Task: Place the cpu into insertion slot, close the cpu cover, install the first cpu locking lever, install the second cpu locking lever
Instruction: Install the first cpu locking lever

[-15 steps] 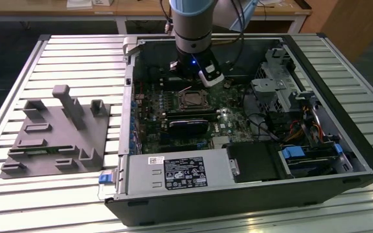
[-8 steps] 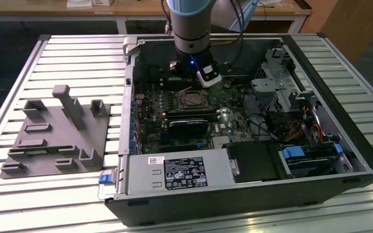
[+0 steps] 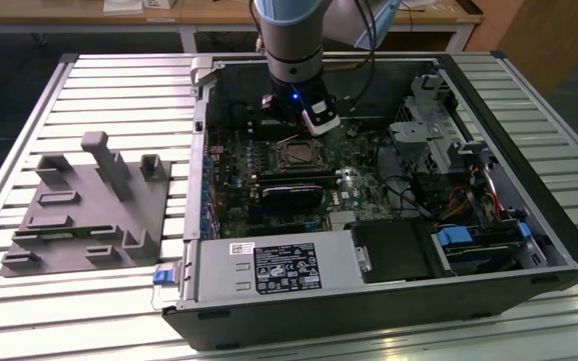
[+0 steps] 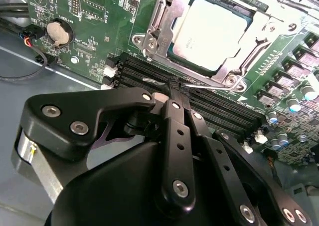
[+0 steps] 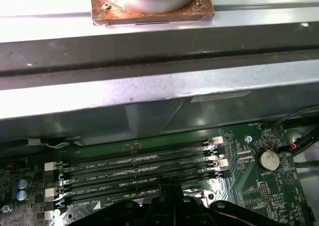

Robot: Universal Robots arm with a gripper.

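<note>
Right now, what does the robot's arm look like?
The arm is a grey tube with a pale blue joint cap, and a small blue light glows low on it. The gripper has black fingers and links, dotted with shiny silver screws.

Pale brushed metal on the cpu (image 4: 212, 31), matt sheen; bright silvery steel for the cpu cover (image 4: 164, 26) around it. Glossy black plastic on the gripper (image 4: 174, 94) links, with shiny metal screws. Green lacquered circuit board (image 4: 99, 11). Ribbed aluminium table (image 3: 118, 83), satin finish.
</note>
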